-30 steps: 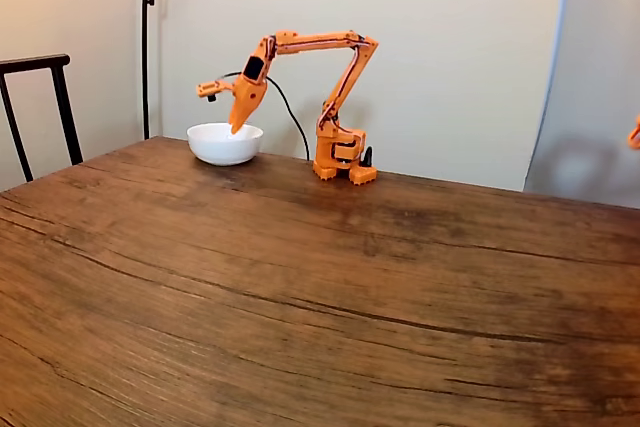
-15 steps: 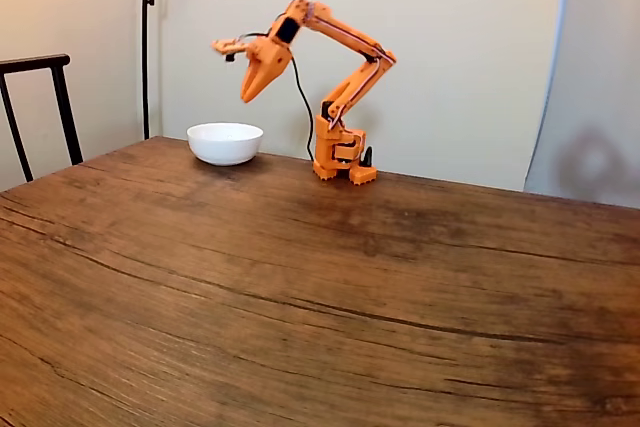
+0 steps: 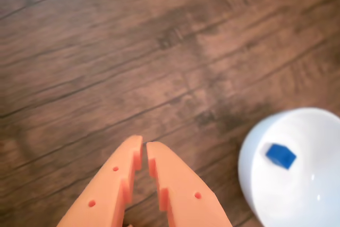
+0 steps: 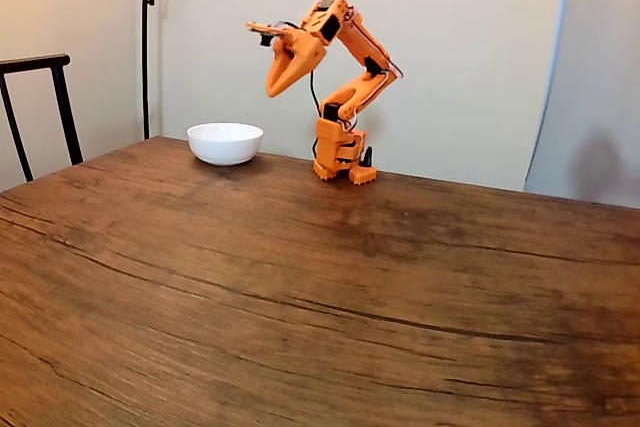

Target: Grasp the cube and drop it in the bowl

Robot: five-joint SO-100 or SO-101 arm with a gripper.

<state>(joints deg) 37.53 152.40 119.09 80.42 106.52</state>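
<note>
The blue cube (image 3: 280, 156) lies inside the white bowl (image 3: 313, 206) at the lower right of the wrist view. My orange gripper (image 3: 144, 146) enters from the bottom of that view, its fingers nearly together with nothing between them, well left of the bowl and high above the table. In the fixed view the bowl (image 4: 225, 143) stands at the table's far left, and the gripper (image 4: 274, 93) hangs raised in the air to its right, pointing down. The cube is hidden inside the bowl in the fixed view.
The arm's orange base (image 4: 340, 155) stands on the far edge of the brown wooden table (image 4: 320, 287), right of the bowl. A dark chair back (image 4: 40, 107) and a lamp pole (image 4: 146, 37) stand at the left, off the table.
The gripper has risen from just above the bowl and swung right, folding back toward the arm's base. The bowl has stayed in place.
</note>
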